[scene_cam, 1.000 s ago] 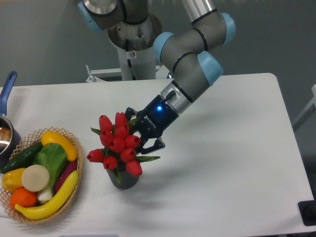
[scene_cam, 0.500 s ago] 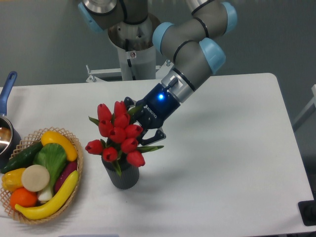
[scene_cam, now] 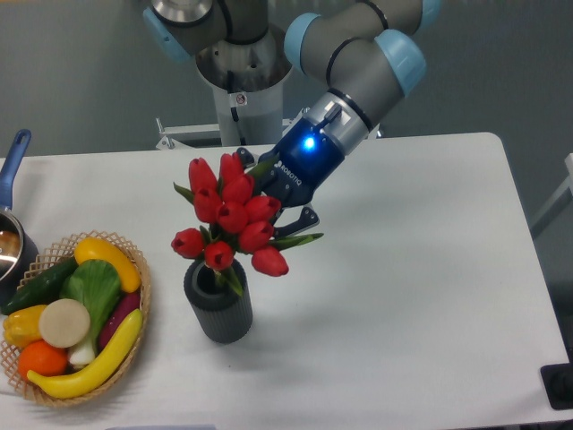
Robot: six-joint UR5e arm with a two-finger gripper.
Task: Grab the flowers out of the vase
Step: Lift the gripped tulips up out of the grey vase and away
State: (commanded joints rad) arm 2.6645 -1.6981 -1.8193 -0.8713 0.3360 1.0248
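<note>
**Tulips raised over the vase**

The flowers (scene_cam: 231,222) are a tight bunch of red tulip buds, about ten that I can count, with green leaves poking out at the sides. They hang above the mouth of the vase (scene_cam: 218,309), a single dark grey ribbed cylinder standing upright on the white counter (scene_cam: 403,269); whether the stem ends are inside the rim I cannot tell. The gripper (scene_cam: 277,210) has its fingers clenched on the bunch from the right. At the left sits one woven basket (scene_cam: 136,333) holding a banana, a cucumber, an orange, an aubergine and other produce. A blue-handled pot (scene_cam: 12,184) is at the left edge.
</note>
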